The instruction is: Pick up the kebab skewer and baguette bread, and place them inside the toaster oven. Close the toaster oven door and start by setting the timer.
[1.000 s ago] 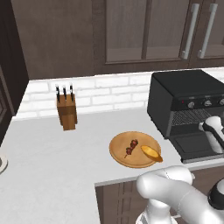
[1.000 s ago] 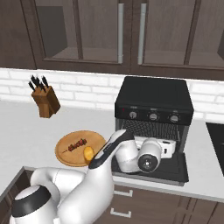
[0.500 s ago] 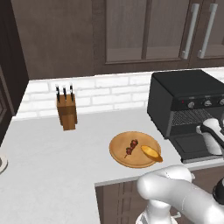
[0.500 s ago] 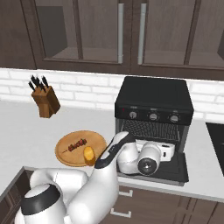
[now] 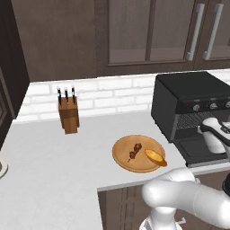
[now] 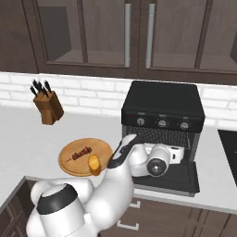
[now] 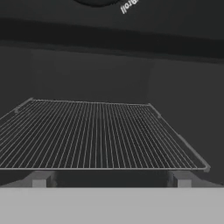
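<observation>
Toaster oven [image 6: 162,106] sits on the surface [image 5: 54,170] toward its right end, back against the white brick wall. Toaster oven door [image 6: 178,178] is dropped open, lying flat out toward the surface's front edge. Row of three knobs [image 6: 162,123] across the oven front above the opening.

Round wooden board [image 5: 138,153] lies near the front edge of the surface, just left of the oven. Kebab skewer [image 5: 134,152] lies on the board left of centre, meat chunks dark red-brown. Baguette bread [image 5: 155,157] lies on the board's right part, close beside the skewer, reaching the board's front-right rim; not touching the skewer as far as visible. In the right base view the same pair: skewer [image 6: 82,152], bread [image 6: 94,163] at the board's front edge.

Knife block [image 5: 68,113] stands upright near the back wall, well left of the board, black handles up.

Arm's wrist and hand [image 6: 162,157] reach over the open door at the oven mouth. Hand view looks into the dark oven cavity along the wire rack [image 7: 96,133], rack bare. Pincer fingertips hidden; cannot tell if released or clenched. Nothing visibly carried.

Dark cabinets [image 6: 139,37] with bar handles above.
</observation>
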You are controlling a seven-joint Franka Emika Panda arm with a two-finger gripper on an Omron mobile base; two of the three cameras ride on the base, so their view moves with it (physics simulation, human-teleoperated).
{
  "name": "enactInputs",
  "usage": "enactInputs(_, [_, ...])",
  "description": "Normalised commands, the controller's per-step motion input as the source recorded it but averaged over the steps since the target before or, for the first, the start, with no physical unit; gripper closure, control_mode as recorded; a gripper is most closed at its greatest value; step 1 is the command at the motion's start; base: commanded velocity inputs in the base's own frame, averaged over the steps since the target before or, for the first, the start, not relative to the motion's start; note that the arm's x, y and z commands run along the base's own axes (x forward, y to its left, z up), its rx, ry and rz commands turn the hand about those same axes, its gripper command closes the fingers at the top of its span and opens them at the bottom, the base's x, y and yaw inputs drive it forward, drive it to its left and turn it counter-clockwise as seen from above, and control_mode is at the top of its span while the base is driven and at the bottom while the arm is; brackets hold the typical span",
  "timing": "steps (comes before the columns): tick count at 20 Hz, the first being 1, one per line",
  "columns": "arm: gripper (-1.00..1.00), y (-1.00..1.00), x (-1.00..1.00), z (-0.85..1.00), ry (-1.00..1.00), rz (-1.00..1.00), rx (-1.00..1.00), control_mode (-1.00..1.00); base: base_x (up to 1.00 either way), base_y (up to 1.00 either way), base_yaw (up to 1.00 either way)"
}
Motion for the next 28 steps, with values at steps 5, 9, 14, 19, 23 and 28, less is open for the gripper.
enactInputs(5, [-1.00,0.00,0.31,-0.06,0.06,0.03,0.00,-1.00,0.00,0.00,0.00])
enactInputs(9, [-1.00,0.00,0.42,-0.01,0.00,0.00,0.02,-1.00,0.00,0.00,0.00])
enactInputs(14, [-1.00,0.00,0.24,-0.04,0.00,0.00,0.03,-1.00,0.00,0.00,0.00])
enactInputs(19, [-1.00,0.00,0.11,-0.28,0.00,0.00,0.00,-1.00,0.00,0.00,0.00])
enactInputs(23, [-1.00,0.00,0.18,-0.03,0.00,0.00,0.00,-1.00,0.00,0.00,0.00])
enactInputs(28, [-1.00,0.00,0.27,0.00,0.00,0.00,0.00,-1.00,0.00,0.00,0.00])
